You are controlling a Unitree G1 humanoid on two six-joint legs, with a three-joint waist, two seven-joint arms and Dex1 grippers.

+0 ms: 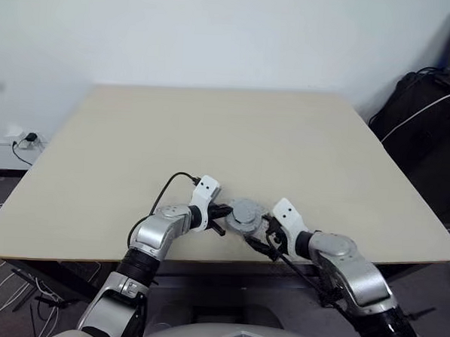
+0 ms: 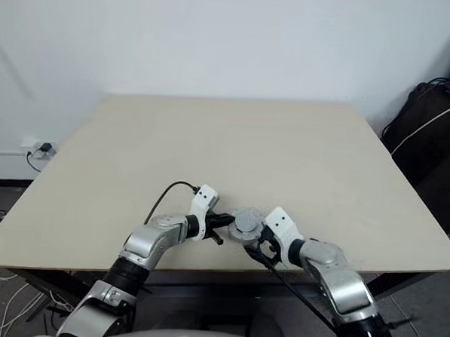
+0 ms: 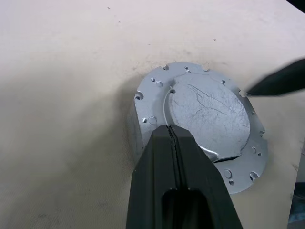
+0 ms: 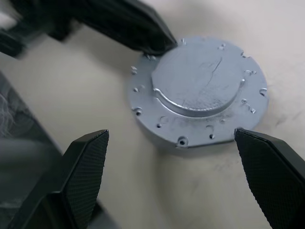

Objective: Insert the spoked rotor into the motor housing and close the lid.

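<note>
On the table (image 1: 212,130) near its front edge, the lid (image 4: 198,88) sits closed over the motor housing; left gripper (image 3: 170,138) pinched shut against it, right gripper (image 4: 186,167) wide open, empty; only seating-check and withdrawal likely remain

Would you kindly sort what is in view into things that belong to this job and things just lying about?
Job: lid, smooth face up on the table; shut left gripper at its rim; open right gripper.
Lying about: dark bag, white cable, wall socket.
</note>
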